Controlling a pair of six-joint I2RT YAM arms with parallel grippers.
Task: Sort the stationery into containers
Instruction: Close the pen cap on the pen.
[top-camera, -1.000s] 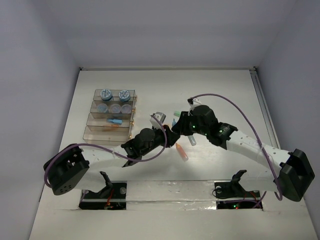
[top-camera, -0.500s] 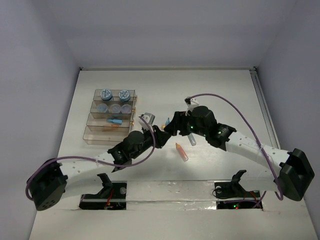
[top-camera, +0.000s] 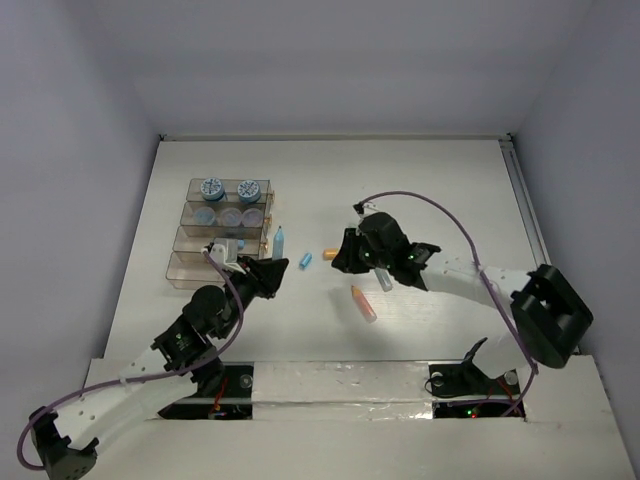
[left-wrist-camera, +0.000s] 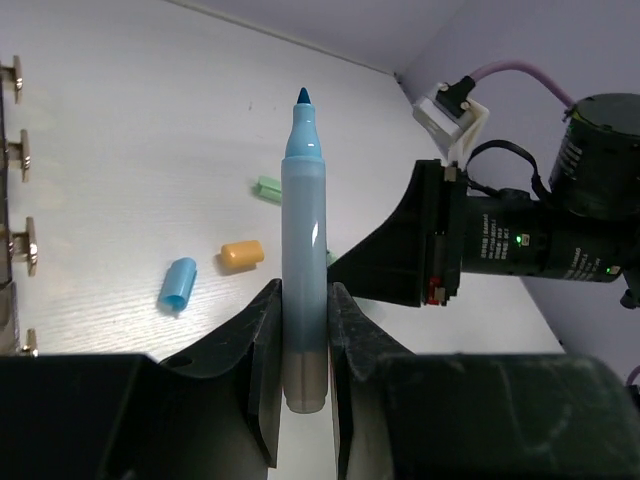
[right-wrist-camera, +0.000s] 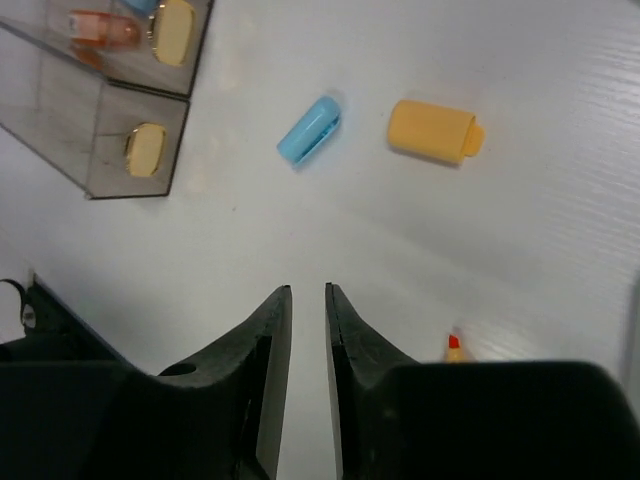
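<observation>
My left gripper (top-camera: 266, 268) is shut on an uncapped blue marker (top-camera: 279, 241), holding it just right of the stepped clear-brown trays (top-camera: 190, 268). In the left wrist view the marker (left-wrist-camera: 304, 230) stands between my fingers (left-wrist-camera: 264, 340), tip pointing away. My right gripper (top-camera: 343, 256) hovers low over the table, its jaws nearly together with nothing between them (right-wrist-camera: 308, 288). A loose blue cap (top-camera: 306, 260) and an orange cap (top-camera: 328, 255) lie between the two grippers. An orange marker (top-camera: 364, 303) lies nearer the front. Blue-grey jars (top-camera: 211, 187) sit in the far trays.
A pale green cap (left-wrist-camera: 268, 187) lies beyond the orange cap (left-wrist-camera: 241, 253) and blue cap (left-wrist-camera: 178, 282). A greyish pen (top-camera: 384, 279) lies under the right arm. The tray corner (right-wrist-camera: 100, 150) shows at upper left in the right wrist view.
My left arm has drawn back left toward the trays with the blue marker. My right gripper has shifted left and lower. The blue and orange caps now lie exposed between them.
</observation>
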